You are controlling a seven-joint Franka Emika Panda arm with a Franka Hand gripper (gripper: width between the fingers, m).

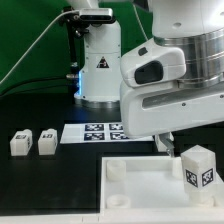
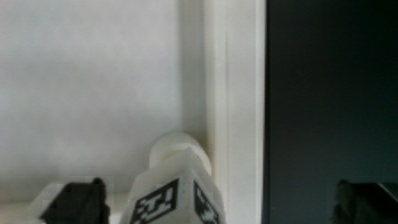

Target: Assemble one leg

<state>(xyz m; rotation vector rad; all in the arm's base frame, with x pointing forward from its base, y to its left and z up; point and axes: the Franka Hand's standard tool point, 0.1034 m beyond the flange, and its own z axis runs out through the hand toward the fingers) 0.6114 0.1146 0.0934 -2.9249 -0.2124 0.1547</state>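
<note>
Straddling the leg (image 2: pixel 175 190), my gripper (image 2: pixel 222 203) sits spread, unclamped — I judge it stands between the fingers for seating in the tray (image 2: pixel 107 80).

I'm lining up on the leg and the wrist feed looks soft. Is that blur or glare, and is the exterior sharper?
Wrist view: it is blur, not glare; the leg fills the near edge with its tag smeared, and the tray reads as flat pale grey. Exterior view: sharper and evenly lit, with the tag squares distinct.

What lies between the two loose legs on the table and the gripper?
The marker board, flat on the black table; the exterior view shows it.
</note>
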